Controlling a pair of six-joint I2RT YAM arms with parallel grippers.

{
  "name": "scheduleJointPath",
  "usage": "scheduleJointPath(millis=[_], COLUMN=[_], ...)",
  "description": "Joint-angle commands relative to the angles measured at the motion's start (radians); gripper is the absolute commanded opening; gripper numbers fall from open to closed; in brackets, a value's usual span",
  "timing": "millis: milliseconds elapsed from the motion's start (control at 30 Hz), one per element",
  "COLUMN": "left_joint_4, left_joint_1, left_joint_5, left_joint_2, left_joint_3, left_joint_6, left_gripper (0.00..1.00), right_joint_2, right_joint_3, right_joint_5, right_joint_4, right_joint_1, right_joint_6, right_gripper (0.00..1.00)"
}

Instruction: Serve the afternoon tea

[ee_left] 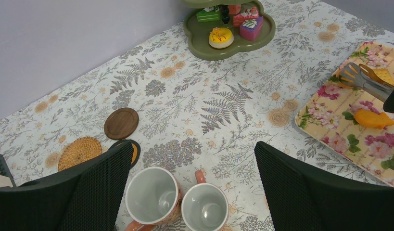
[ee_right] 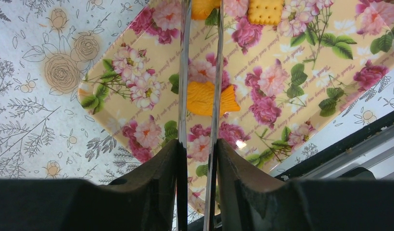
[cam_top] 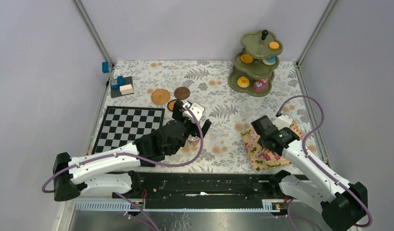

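left gripper [ee_left: 192, 163] jaws wide, over two pinkish mugs [ee_left: 153, 195] by table's near edge | right gripper [ee_right: 198, 149] clamps metal tongs [ee_right: 184, 72], blades over orange cookie [ee_right: 204, 98] on floral tray [ee_right: 118, 77], near-right corner | stand [cam_top: 255, 62] far-right corner

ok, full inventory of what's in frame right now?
stand: 1, olive-green, three tiers, far right
cakes: several, mixed colours, on stand
mugs: 2 seen, pinkish, side by side under left gripper
coasters: 3, woven tan, dark brown, one half hidden; far centre-left
tray: 1, floral, near right
cookies: at least 2, orange fish, square biscuit; on tray
tongs: 1, metal, over tray
chessboard: 1, black-and-white, near left
blocks: blue and white, far left
cloth: 1, floral, covers table
left gripper: open, above mugs
right gripper: closed on tongs
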Motion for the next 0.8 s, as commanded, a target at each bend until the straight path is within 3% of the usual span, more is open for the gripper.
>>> scheduleJointPath(millis=[0, 367, 567, 767], left_joint_4=[0.029, 0.027, 0.025, 0.025], left_joint_1=[0.004, 0.004, 0.004, 0.004], left_joint_5=[0.002, 0.008, 0.009, -0.004], left_joint_2=[-0.009, -0.006, -0.004, -0.007], left_joint_3=[0.006, 0.01, 0.01, 0.009], left_joint_6=[-0.003, -0.007, -0.009, -0.002], left_gripper=[0.99, 0.99, 0.99, 0.99], right_joint_2=[-0.03, -0.133, -0.156, 0.065], right_joint_3=[0.019, 0.158, 0.255, 0.555], right_joint_5=[0.025, 0.095, 0.047, -0.01], right_joint_4=[-0.015, -0.113, 0.15, 0.277], right_joint_1=[-0.011, -0.011, -0.011, -0.022], right_joint_6=[0.005, -0.048, -0.411, -0.699], right_gripper=[0.32, 0.25, 0.22, 0.22])
